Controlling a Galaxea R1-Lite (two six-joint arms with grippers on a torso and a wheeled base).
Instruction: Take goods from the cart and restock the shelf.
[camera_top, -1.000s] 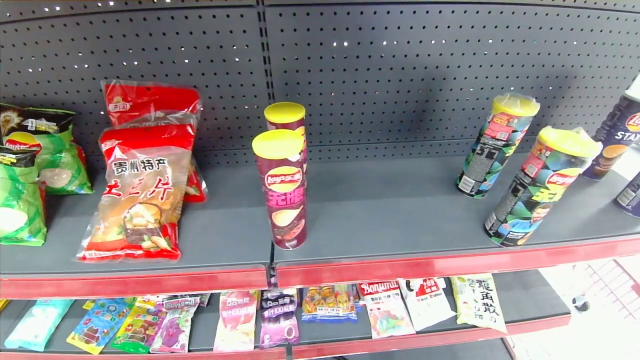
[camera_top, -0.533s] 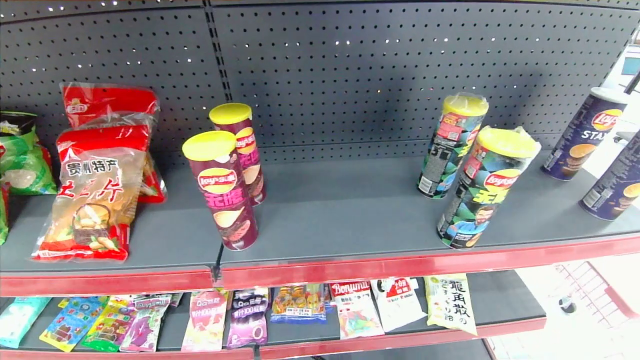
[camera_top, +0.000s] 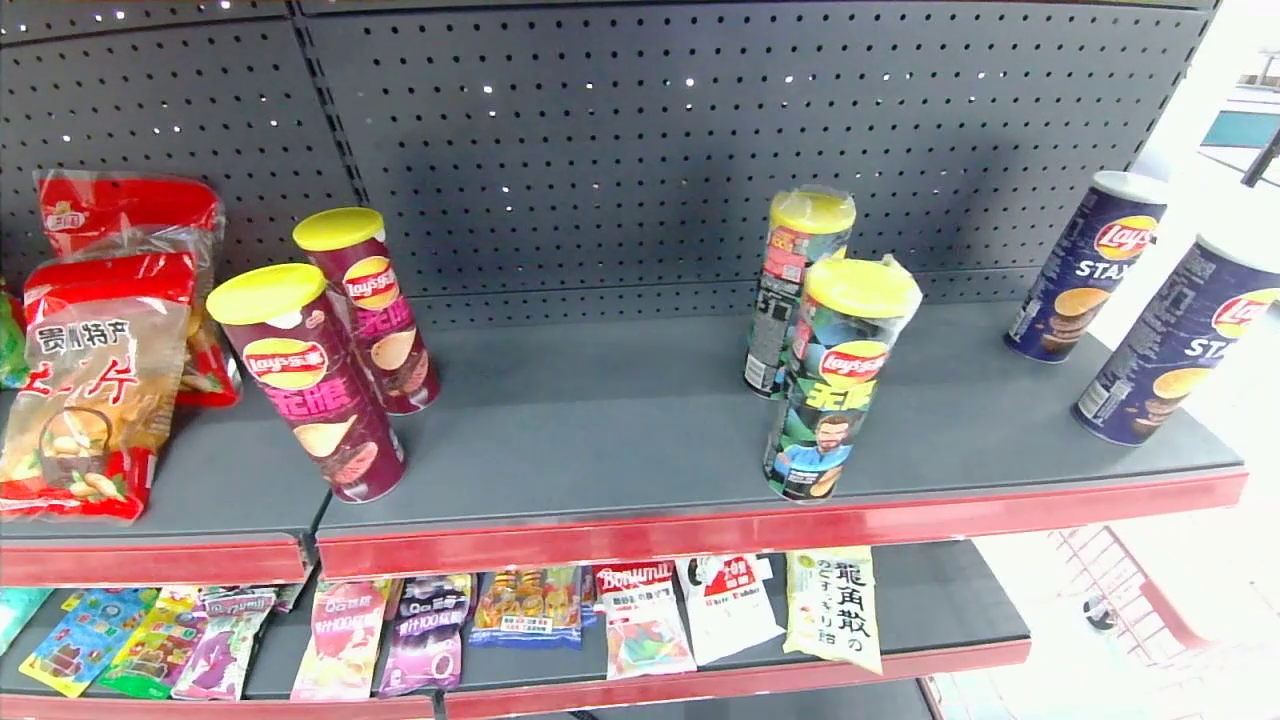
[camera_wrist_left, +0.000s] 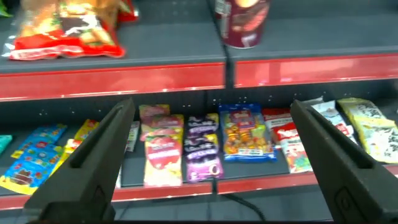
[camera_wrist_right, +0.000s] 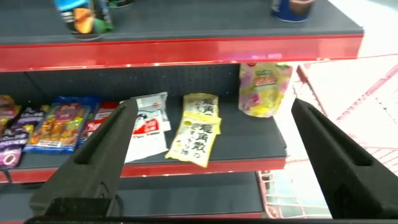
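Your left tool (camera_wrist_left: 211, 106) is spread wide before the lower shelf (camera_top: 950, 600), facing its row of snack packets (camera_wrist_left: 202, 149); your right tool (camera_wrist_right: 214, 102), spread just as wide, faces a yellow packet (camera_wrist_right: 198, 130) farther right. On the upper shelf (camera_top: 650, 420) chip cans (camera_top: 838, 380) stand upright: two maroon cans (camera_top: 305, 385) at left, two navy cans (camera_top: 1160, 345) at the right end.

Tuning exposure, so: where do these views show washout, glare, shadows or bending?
Head view: the room right of the navy cans is washed out white, a soft shadow lies on the pegboard, bright dots shine through its holes, and the red shelf edge looks bowed. Right wrist view: the floor is blown bright.
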